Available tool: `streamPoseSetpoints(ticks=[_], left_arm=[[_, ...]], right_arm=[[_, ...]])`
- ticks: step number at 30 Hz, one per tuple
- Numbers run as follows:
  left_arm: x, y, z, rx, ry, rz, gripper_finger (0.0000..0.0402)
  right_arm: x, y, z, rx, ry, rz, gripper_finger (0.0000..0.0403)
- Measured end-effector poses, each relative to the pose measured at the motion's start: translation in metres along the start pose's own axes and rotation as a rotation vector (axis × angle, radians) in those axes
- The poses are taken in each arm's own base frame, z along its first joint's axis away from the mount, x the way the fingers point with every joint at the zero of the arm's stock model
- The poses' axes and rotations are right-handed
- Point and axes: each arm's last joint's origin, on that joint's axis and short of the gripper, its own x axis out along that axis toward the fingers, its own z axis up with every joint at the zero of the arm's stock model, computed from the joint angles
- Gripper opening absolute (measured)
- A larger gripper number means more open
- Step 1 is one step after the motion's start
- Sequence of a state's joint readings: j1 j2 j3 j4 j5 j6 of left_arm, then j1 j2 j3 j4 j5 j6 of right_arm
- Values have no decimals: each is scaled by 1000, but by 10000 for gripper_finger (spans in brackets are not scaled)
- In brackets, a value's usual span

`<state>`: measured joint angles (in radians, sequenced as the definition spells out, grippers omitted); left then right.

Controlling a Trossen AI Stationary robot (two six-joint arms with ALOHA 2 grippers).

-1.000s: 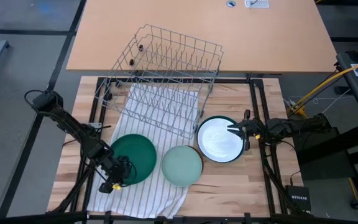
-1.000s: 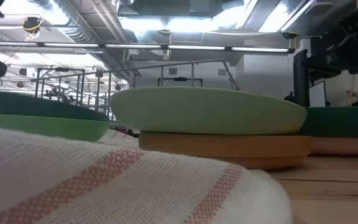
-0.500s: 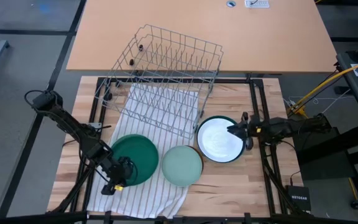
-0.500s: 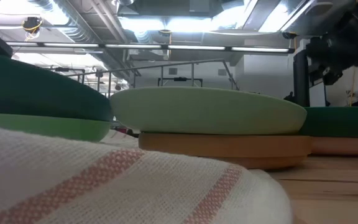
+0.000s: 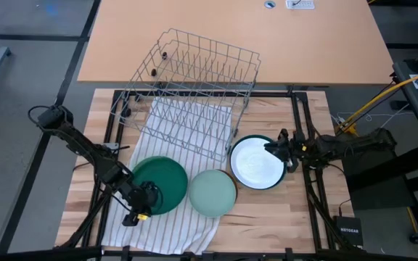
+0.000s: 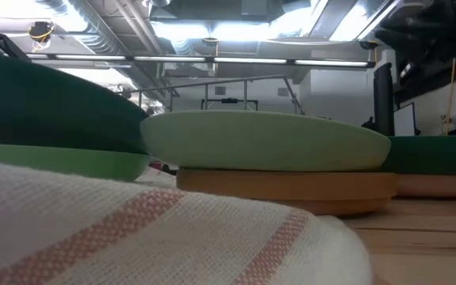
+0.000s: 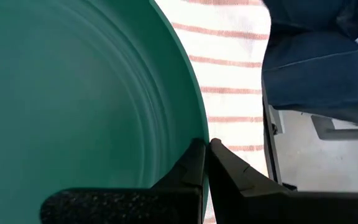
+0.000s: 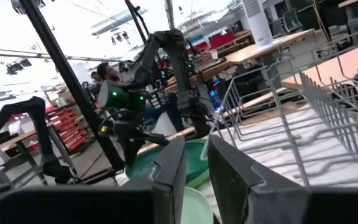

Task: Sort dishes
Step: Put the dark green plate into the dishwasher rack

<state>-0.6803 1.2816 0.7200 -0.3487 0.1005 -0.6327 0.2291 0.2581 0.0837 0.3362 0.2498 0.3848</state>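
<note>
Here, left hand [image 5: 141, 209] clenched on round glossy dark green plate [image 5: 158, 185], right hand [image 5: 282, 151] slightly parted.

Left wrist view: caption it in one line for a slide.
Left gripper shut on the rim of the dark green plate, above the striped cloth.
</note>
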Motion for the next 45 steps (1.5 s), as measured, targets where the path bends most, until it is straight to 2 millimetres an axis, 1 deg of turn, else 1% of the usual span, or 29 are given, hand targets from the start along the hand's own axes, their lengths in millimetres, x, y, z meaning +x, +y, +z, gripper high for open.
streamPoseSetpoints(ticks=[3,10,15,19,23,27,31,34,39,42,45], left_arm=[[0,1,1,-4,-6,0,0],[0,1,1,-4,-5,1,0],[0,1,1,-5,-5,1,0],[0,1,1,-5,-5,2,0],[0,1,1,-5,-5,2,0],[0,1,1,-5,-5,1,0],[0,1,1,-5,-5,2,0],[0,1,1,-5,-5,1,0],[0,1,1,-2,-5,2,0],[0,1,1,-2,-4,2,0],[0,1,1,-2,-4,2,0]], right_arm=[[12,4,-2,-30,-1,44,72],[37,14,-9,-199,-7,241,72],[64,23,-9,-210,53,286,72],[97,33,-8,-219,106,289,72],[138,47,-8,-299,181,340,72],[179,58,-9,-373,280,343,72],[216,68,-10,-425,417,321,74],[241,74,-11,-449,532,302,92],[276,82,-17,-533,642,312,142],[293,84,-24,-566,673,345,167],[304,85,-34,-582,705,394,180]])
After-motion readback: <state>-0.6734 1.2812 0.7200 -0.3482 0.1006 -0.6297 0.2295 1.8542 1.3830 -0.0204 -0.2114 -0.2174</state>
